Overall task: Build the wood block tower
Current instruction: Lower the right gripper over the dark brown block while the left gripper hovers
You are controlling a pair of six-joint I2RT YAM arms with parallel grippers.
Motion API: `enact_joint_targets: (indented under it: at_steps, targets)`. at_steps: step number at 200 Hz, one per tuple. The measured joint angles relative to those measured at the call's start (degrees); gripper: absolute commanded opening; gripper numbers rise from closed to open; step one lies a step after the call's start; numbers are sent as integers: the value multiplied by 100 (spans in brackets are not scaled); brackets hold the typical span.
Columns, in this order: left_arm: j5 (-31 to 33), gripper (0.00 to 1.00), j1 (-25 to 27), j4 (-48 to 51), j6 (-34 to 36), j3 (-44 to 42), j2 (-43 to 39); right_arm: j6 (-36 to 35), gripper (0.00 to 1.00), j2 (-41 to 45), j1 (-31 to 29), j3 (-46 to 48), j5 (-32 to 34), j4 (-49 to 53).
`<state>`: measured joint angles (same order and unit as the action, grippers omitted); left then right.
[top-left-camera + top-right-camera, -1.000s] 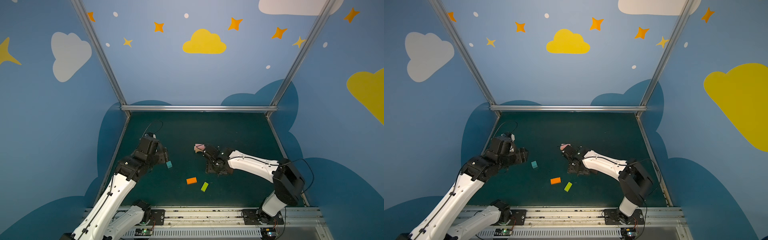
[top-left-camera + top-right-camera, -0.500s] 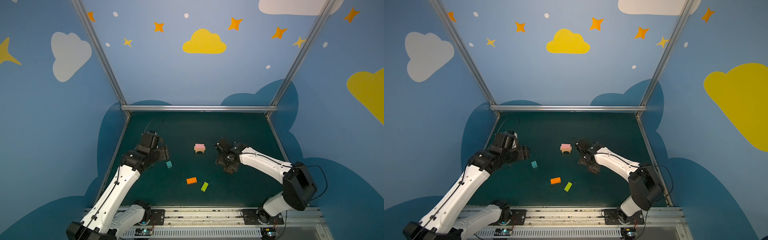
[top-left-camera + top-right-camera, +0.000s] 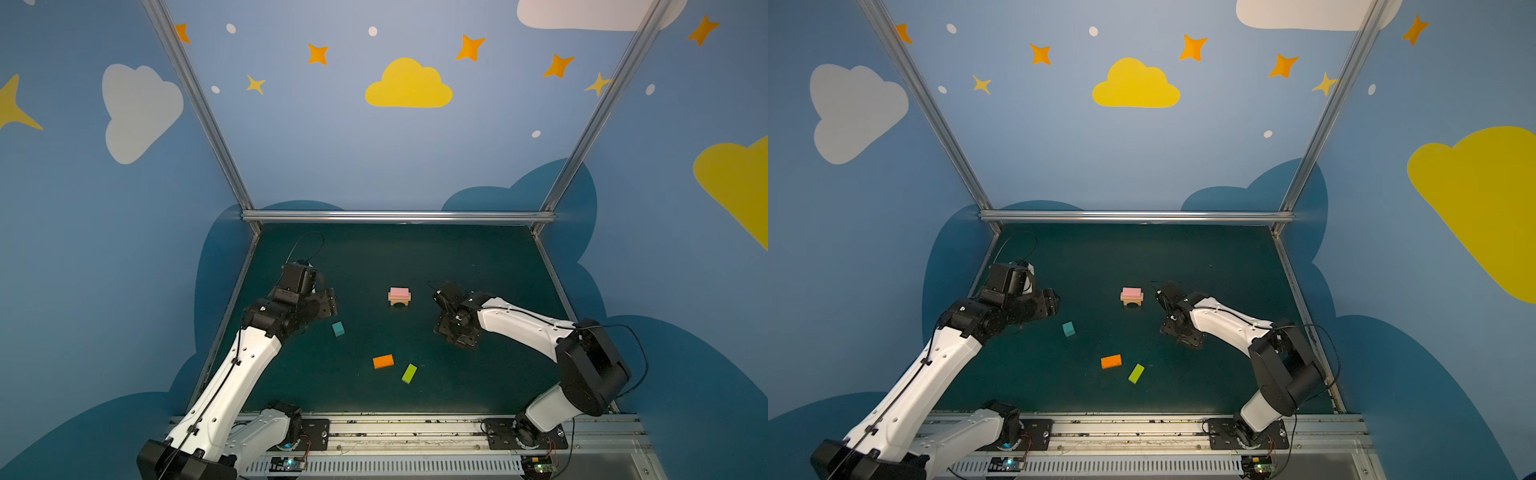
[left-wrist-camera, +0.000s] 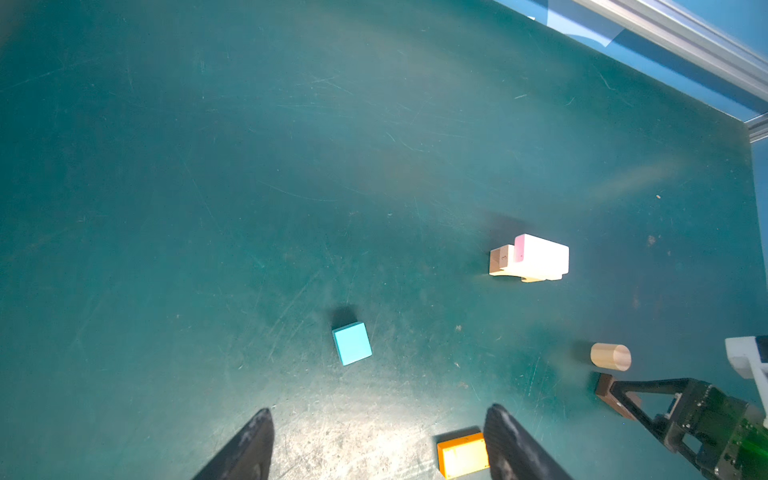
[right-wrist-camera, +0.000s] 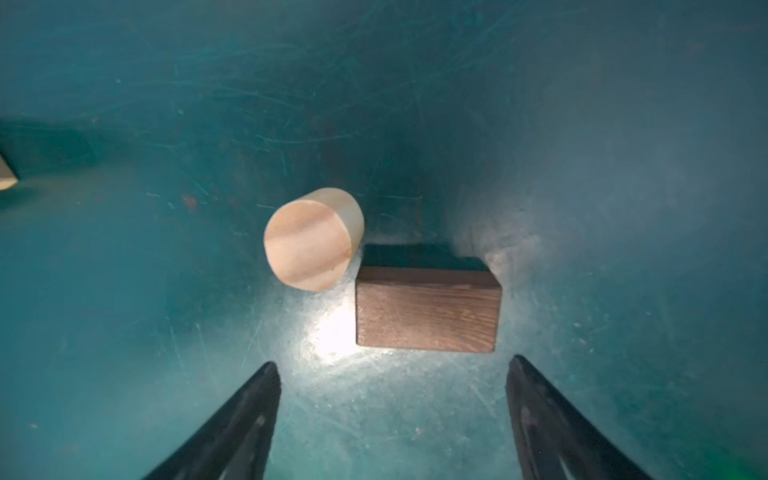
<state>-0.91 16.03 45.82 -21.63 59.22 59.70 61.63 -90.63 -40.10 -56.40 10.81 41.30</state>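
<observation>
Withdrawn from the block stack since a second ago, the right gripper (image 5: pixel 392 365) now sits to the stack's right, low over the dark brown brick (image 5: pixel 428 316). Its jaws stand wide and hold nothing. The brick lies just ahead of the fingertips, within their span. The tan short cylinder (image 5: pixel 309 239) lies just beside one corner of the brick.

The wood block tower (image 3: pixel 1132 296) stands near the middle of the worktop (image 3: pixel 374 257), free of both arms. It consists of the tan arch (image 3: pixel 400 303) at the base, the tan plank (image 3: pixel 400 297) on it, and the pink brick (image 3: pixel 399 291) on top.

The left gripper (image 4: pixel 378 411) is held above the worktop on the left, with its jaws wide and empty. The teal cube (image 3: pixel 338 328) lies near it, untouched. The orange brick (image 3: pixel 383 361) and the lime green brick (image 3: pixel 409 373) lie close together but apart, toward the near edge of the worktop and well clear of the tower.
</observation>
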Motion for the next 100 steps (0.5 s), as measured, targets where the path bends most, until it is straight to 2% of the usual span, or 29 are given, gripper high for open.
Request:
enact_joint_targets:
  at_steps: [100]
  targets:
    - [-42,79,-66,-37,0,-20,55,-138,81,-179,247,120,-138,-155]
